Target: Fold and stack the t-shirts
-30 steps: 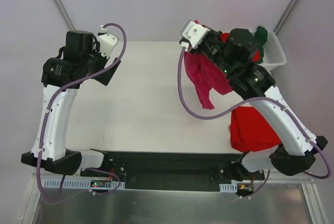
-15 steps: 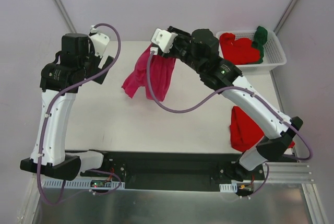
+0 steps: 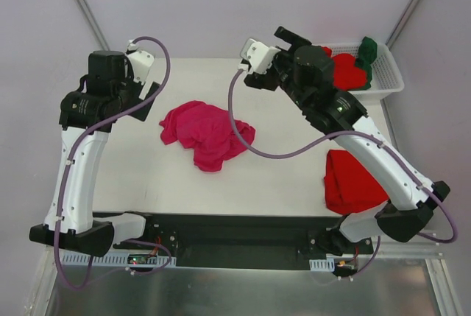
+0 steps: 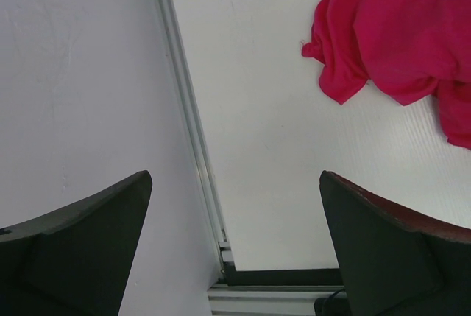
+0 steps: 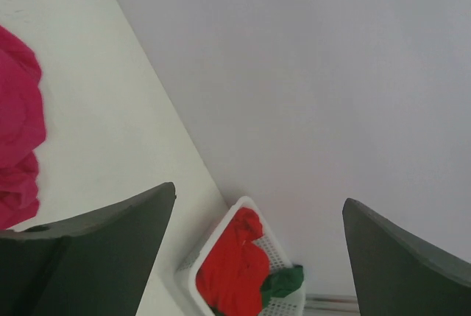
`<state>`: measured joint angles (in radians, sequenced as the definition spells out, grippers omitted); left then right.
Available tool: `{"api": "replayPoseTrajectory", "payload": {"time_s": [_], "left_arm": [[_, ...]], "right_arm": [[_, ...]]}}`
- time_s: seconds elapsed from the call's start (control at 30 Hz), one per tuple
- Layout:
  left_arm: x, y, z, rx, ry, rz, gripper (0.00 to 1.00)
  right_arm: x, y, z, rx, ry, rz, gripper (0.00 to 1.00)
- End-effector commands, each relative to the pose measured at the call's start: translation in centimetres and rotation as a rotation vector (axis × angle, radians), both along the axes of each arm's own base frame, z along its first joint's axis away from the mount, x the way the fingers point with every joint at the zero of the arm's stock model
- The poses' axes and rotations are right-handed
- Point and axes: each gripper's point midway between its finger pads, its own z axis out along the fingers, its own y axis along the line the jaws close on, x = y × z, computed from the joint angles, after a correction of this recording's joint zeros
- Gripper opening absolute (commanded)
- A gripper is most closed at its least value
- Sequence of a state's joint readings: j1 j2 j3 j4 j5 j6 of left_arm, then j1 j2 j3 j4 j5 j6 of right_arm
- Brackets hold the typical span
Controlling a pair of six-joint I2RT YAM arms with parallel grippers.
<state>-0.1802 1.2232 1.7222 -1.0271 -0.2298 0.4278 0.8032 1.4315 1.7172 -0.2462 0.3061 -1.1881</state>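
A magenta-pink t-shirt (image 3: 206, 133) lies crumpled on the middle of the table, also seen in the left wrist view (image 4: 401, 36) and at the left edge of the right wrist view (image 5: 16, 132). My right gripper (image 5: 257, 205) hangs open and empty, raised above the table's back edge. My left gripper (image 4: 235, 183) is open and empty over the table's left edge, left of the shirt. A folded red t-shirt (image 3: 353, 181) lies at the front right. A red t-shirt (image 3: 344, 71) and a dark green one (image 3: 366, 49) fill the white basket (image 3: 390, 76).
The white slotted basket (image 5: 193, 268) stands at the back right corner. An aluminium rail (image 4: 188, 124) runs along the table's left edge. Purple cables loop from both arms over the table.
My right gripper carried the pink shirt from the right to the table's middle, opened, and let it drop; it now lies in a heap. The left arm barely moved.
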Motion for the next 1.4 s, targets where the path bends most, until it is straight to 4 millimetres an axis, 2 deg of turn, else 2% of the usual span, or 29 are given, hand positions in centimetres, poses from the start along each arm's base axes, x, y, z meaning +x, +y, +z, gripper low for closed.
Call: {"api": "replayPoseTrajectory", "payload": {"time_s": [0.0,0.03,0.07,0.13,0.17,0.23,0.27,0.3,0.37,0.43,0.5,0.53,0.6,0.63,0.77,0.9,0.97,1.03,1.23,1.33,1.37], "left_arm": [[1.4,-0.9,-2.5,-0.066,0.060,0.002,0.99],[1.6,-1.5,-3.6,-0.097,0.093,-0.002,0.99],[2.0,-1.9,-4.8,-0.109,0.133,-0.007,0.99],[2.2,-2.8,-6.7,-0.149,0.192,-0.021,0.99],[2.3,-3.7,-8.9,-0.177,0.275,-0.039,0.99],[2.4,-4.8,-11.0,-0.229,0.357,-0.044,0.99],[2.4,-5.8,-12.7,-0.266,0.444,-0.062,0.98],[2.6,-6.2,-13.3,-0.282,0.482,-0.068,0.97],[3.8,-7.2,-14.4,-0.314,0.546,-0.078,0.96],[4.6,-7.7,-15.1,-0.325,0.571,-0.087,0.96],[5.5,-8.3,-16.7,-0.345,0.610,-0.089,0.96],[5.9,-8.6,-18.0,-0.351,0.647,-0.090,0.96],[6.5,-9.1,-19.0,-0.366,0.670,-0.091,0.95],[7.3,-9.3,-19.8,-0.364,0.682,-0.092,0.94],[10.0,-10.1,-20.9,-0.360,0.654,-0.153,0.94],[12.6,-10.3,-21.8,-0.347,0.627,-0.144,0.89],[13.5,-9.8,-23.3,-0.308,0.633,-0.135,0.87],[13.9,-9.5,-24.9,-0.277,0.652,-0.139,0.86],[14.6,-9.4,-27.9,-0.261,0.693,-0.140,0.83],[15.2,-9.4,-28.2,-0.260,0.689,-0.136,0.70],[15.5,-9.4,-28.2,-0.261,0.685,-0.136,0.60]], "right_arm": [[-3.2,-1.6,-2.4,0.023,0.197,0.010,1.00],[-3.4,-1.5,-3.4,0.023,0.232,0.008,0.99],[-3.7,-1.6,-5.7,-0.003,0.304,0.000,0.98],[-4.2,-1.0,-7.6,-0.029,0.382,0.024,0.98],[-4.8,-1.2,-8.8,-0.051,0.441,0.021,0.98],[-4.8,-0.4,-11.2,-0.096,0.544,0.025,1.00],[-5.4,-1.2,-12.7,-0.144,0.616,0.007,1.00],[-5.1,-0.6,-13.0,-0.147,0.654,0.003,1.00],[-5.4,-1.5,-13.4,-0.185,0.705,-0.021,1.00],[-4.9,-2.8,-13.2,-0.226,0.694,-0.044,1.00],[-4.5,-4.1,-13.2,-0.246,0.685,-0.076,1.00],[-4.2,-5.4,-12.8,-0.231,0.681,-0.101,1.00],[-4.0,-6.8,-12.6,-0.221,0.680,-0.130,1.00],[-4.3,-7.4,-12.4,-0.216,0.674,-0.135,1.00],[-5.5,-8.4,-12.0,-0.194,0.670,-0.137,1.00],[-6.4,-8.8,-12.5,-0.166,0.689,-0.146,1.00],[-6.9,-8.8,-12.9,-0.163,0.704,-0.133,1.00],[-7.1,-8.5,-13.0,-0.150,0.716,-0.117,1.00],[-6.5,-7.9,-12.2,-0.126,0.720,-0.123,1.00],[-6.6,-7.6,-12.1,-0.118,0.723,-0.111,1.00],[-6.6,-7.5,-12.1,-0.116,0.724,-0.105,1.00]]}}
